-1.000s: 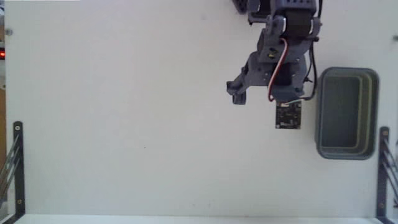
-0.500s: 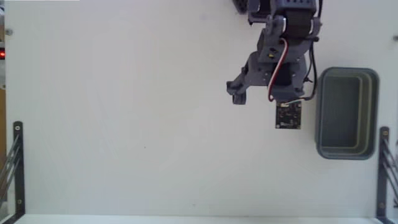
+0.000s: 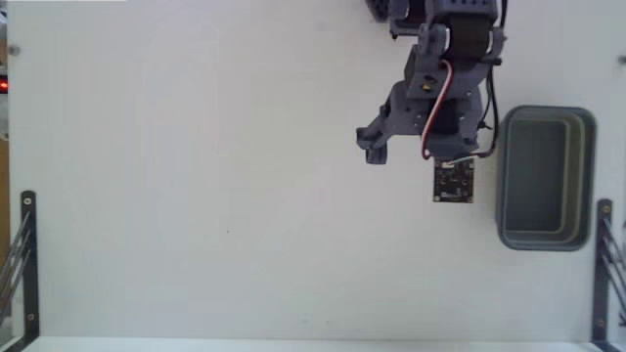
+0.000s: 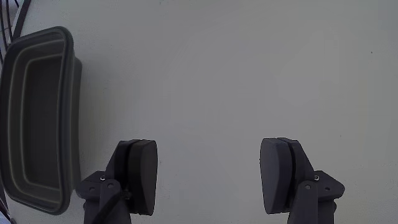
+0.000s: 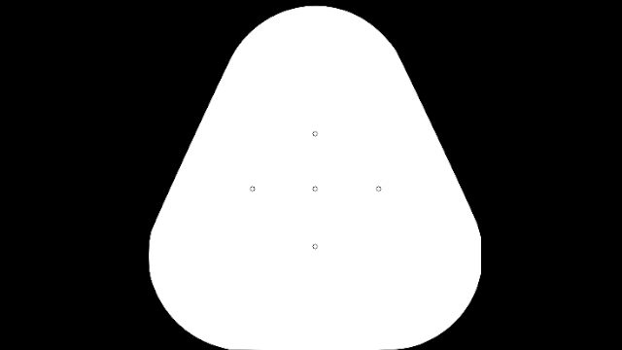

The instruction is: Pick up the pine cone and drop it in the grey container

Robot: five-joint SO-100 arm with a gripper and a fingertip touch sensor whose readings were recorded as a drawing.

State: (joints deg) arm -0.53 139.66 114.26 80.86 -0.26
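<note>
**Wrist view: jaws wide over bare table**

Wrist view, left to right: the grey container (image 4: 37,118) sits empty at the left edge; the gripper (image 4: 208,177) hangs beside it, fingers (image 4: 140,174) spread wide apart with nothing between them. In the fixed view the arm (image 3: 435,93) stands just left of the container. The pine cone appears in neither view.

Blue-grey arm (image 3: 430,93), red-white cable (image 3: 430,117)

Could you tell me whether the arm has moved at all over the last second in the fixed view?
No. In the fixed view the gripper sits at the same spot beside the grey container as before, its jaws open in the wrist view with nothing between them.
</note>
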